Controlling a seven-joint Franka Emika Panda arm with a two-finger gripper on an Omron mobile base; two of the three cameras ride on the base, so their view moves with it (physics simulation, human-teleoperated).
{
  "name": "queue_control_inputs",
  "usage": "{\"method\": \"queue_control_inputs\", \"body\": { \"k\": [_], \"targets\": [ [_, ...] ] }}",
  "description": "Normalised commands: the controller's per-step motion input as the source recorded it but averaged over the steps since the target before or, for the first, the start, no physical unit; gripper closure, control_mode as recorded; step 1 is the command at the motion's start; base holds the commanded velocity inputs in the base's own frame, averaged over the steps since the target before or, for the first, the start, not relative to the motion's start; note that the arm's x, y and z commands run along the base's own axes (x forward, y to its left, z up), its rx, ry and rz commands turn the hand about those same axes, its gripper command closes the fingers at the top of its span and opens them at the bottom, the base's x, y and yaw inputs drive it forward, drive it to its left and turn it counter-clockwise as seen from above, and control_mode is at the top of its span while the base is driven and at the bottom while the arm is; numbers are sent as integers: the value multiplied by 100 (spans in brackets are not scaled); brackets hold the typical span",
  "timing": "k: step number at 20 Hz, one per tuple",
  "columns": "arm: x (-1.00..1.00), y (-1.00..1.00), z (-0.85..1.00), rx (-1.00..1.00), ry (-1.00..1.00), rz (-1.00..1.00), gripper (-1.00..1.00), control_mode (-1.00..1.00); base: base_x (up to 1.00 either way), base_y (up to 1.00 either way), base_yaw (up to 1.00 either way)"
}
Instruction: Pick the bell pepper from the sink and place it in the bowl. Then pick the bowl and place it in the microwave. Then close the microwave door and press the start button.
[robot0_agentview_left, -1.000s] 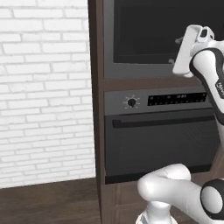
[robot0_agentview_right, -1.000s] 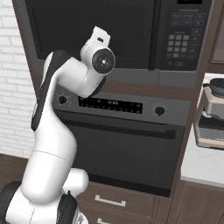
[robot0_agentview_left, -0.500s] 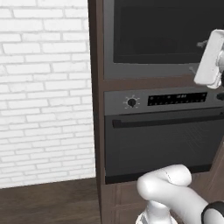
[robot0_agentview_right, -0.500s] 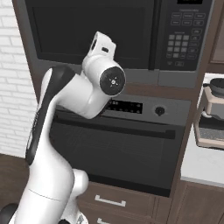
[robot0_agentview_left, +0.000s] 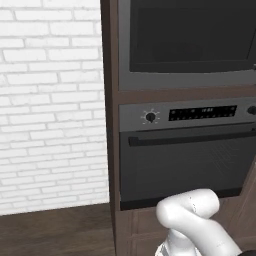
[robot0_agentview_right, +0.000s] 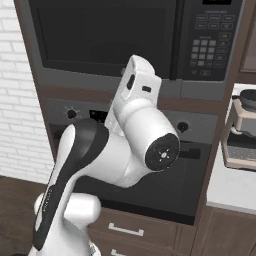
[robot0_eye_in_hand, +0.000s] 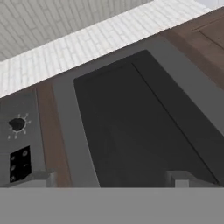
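The microwave sits built into the dark wood cabinet, and its door, a large black glass panel in a grey frame, lies flush and closed. Its keypad is on the right side. In the hand view my gripper looks slantwise at the door glass. Its fingertips stand far apart, open, with nothing between them. My wrist is raised before the microwave's lower right part. The bell pepper, bowl and sink are out of view.
An oven with a knob and display strip sits under the microwave. A white brick wall is to the left. A coffee machine stands on the counter to the right. Drawers lie below the oven.
My hand has swung right, out of the left base view, and the elbow has come nearer in the right base view. The jaws have opened a little wider. The door stays closed.
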Motion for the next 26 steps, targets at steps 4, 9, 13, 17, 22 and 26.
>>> {"method": "queue_control_inputs", "body": {
  "k": [4, 9, 13, 17, 22, 26],
  "targets": [
    [-70, -83, 0, 0, -2, 0, -100, -100, 0, 0, 0],
    [2, -51, -8, 0, 7, -1, -100, -100, 0, 0, 0],
    [43, -6, -18, 0, 11, 0, -100, -100, 0, 0, 0],
    [33, -16, -10, 0, 4, 0, -100, -100, 0, 0, 0],
    [0, -49, 0, 0, 0, -3, -100, -100, 0, 0, 0],
    [13, -42, 0, 0, 0, -3, -100, -100, 0, 0, 0]
  ]
}}
